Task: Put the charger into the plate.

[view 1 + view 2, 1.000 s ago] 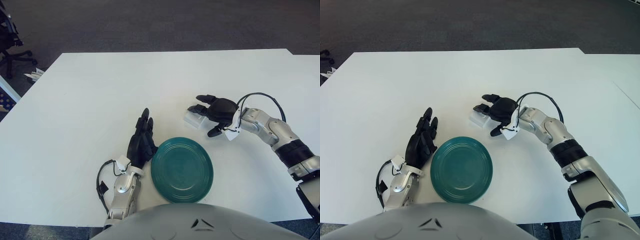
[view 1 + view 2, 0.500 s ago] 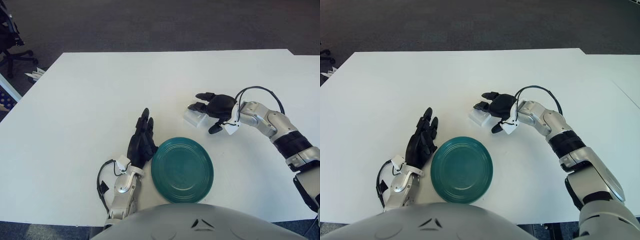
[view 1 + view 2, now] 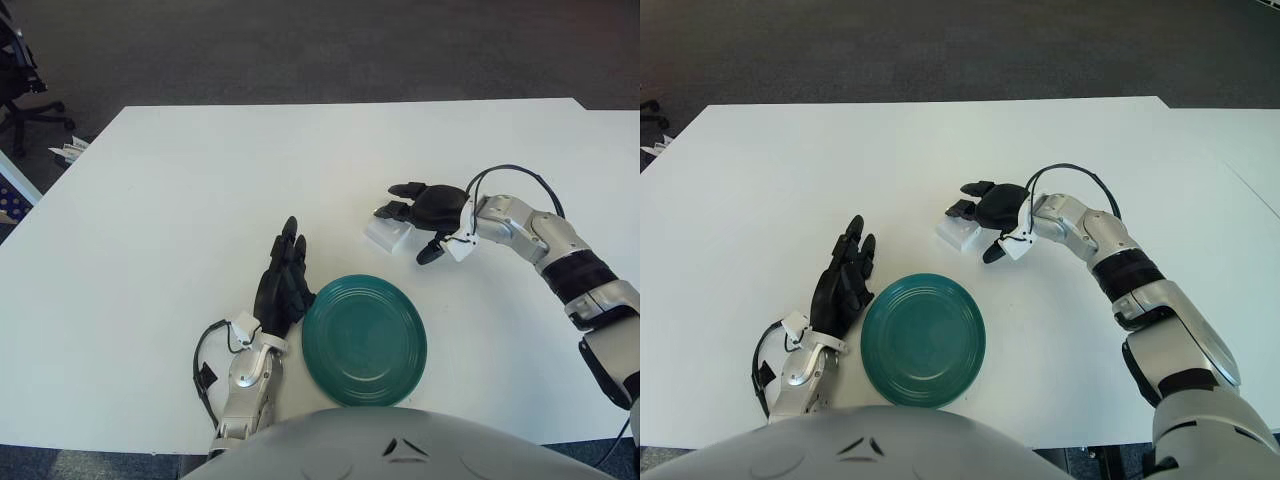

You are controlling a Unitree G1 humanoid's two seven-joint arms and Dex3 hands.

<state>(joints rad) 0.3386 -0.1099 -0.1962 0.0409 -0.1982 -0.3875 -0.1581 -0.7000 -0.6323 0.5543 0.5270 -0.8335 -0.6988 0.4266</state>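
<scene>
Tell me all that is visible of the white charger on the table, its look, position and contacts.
The charger is a small white blocky thing, plastic by its look, lying flat on the white table. It sits beyond the green plate, apart from it and toward the robot's right. The right hand is over its far right edge; one dark finger shows over its far edge, another beyond it, the thumb hangs free beside it. No cable or prongs can be made out. The hand hides part of it.

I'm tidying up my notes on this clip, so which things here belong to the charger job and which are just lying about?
Part of the job:
charger, white, on the table
plate, green
right hand, over the charger

Just there:
left hand, left of the plate
table
office chair, far left
</scene>
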